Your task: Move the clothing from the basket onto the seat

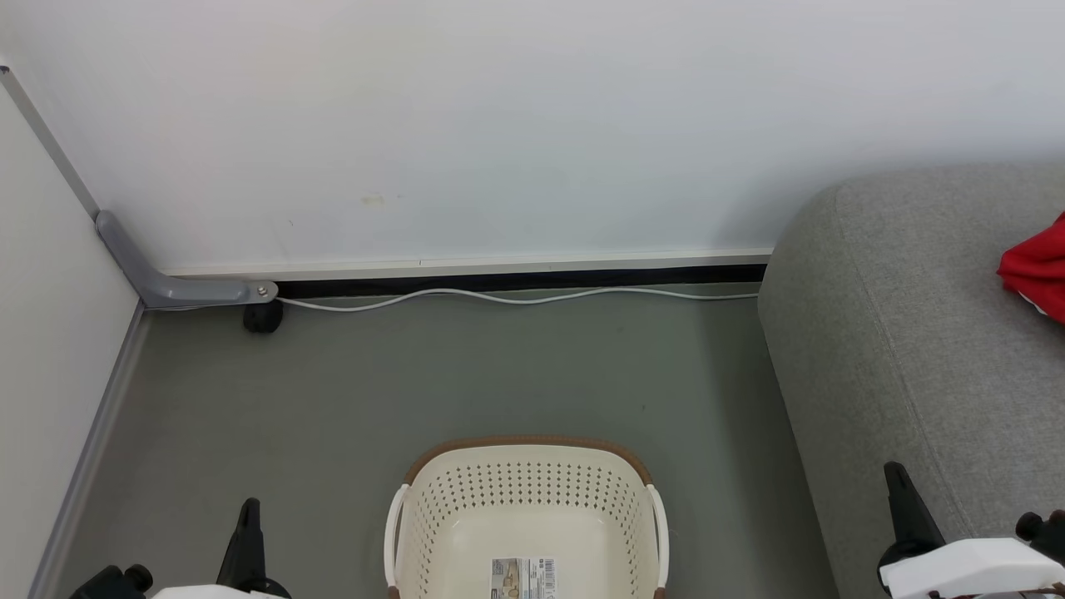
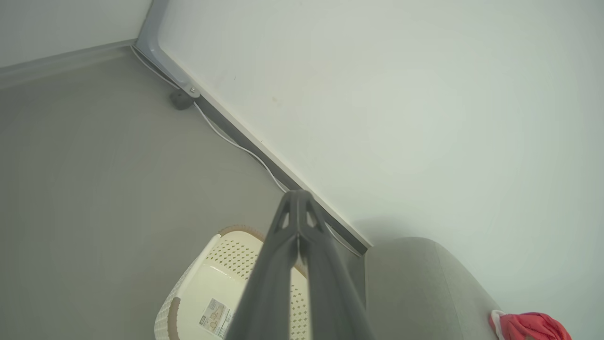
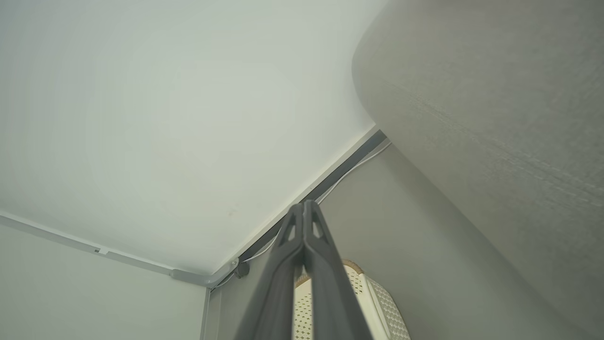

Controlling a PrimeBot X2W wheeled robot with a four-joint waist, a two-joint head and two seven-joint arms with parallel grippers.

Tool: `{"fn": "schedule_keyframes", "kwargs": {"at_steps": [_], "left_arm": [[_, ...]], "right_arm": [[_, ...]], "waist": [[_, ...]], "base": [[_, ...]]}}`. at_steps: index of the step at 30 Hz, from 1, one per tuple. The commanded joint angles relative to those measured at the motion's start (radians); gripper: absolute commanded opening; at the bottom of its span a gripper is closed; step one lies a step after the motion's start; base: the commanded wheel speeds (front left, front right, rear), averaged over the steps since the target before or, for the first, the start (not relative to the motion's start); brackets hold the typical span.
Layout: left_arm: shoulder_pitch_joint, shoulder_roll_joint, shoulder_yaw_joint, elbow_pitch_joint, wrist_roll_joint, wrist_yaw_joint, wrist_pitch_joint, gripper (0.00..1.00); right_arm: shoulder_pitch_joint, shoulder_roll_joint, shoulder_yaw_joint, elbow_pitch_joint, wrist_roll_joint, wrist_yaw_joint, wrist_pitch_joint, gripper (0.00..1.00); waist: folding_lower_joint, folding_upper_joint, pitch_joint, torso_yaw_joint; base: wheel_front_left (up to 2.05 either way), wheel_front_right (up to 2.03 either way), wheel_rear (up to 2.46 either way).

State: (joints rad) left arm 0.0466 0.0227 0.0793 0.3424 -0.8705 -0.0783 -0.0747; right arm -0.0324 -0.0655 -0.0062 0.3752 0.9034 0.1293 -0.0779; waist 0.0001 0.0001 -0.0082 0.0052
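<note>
Head view: basket (image 1: 524, 491) sits on the grey floor (image 1: 333, 399) at btm ctr, cut off by the frame edge, brown rim at the far side. Its cream bottom shows bare w/ a label sticker (image 1: 522, 576) on it. Seat (image 1: 899, 333) stands just R of the basket, its rounded end near the wall. Clothing (image 1: 1036, 270) lies on top of the seat at the far R edge of the pic, red, partly cut off. It is well apart from the basket.

L end effector (image 1: 248, 520) shows at lower L, above the floor beside the basket. R end effector (image 1: 899, 482) shows at lower R, in front of the seat's side.

L wrist view: the fingers are pressed together to the tip, nothing b/w them. Beyond them are the basket and the seat, w/ a red bundle w/ white trim on the seat at lower R.

R wrist view: the fingers are likewise pressed together, gripping nothing, w/ the seat's grey fabric close on the R.

White cable (image 1: 516, 297) runs along the base of the wall.
</note>
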Motion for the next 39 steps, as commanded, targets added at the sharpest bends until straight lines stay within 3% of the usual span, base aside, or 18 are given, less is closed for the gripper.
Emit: {"fn": "schedule_keyframes", "kwargs": {"at_steps": [1, 39], "left_arm": [[-0.059, 0.017, 0.017, -0.032, -0.029, -0.01, 0.006, 0.0], [-0.119, 0.023, 0.028, -0.073, -0.474, -0.036, 0.12, 0.0]], "right_arm": [[-0.046, -0.008, 0.001, -0.032, 0.03, 0.001, 0.009, 0.0], [-0.065, 0.007, -0.068, -0.094, 0.454, 0.001, 0.124, 0.0]], "waist": [[-0.0001, -0.0001, 0.0, 0.0], [-0.0001, -0.0001, 0.007, -0.003]], "base": [[0.0, 0.0, 0.0], [0.0, 0.0, 0.0]]}}
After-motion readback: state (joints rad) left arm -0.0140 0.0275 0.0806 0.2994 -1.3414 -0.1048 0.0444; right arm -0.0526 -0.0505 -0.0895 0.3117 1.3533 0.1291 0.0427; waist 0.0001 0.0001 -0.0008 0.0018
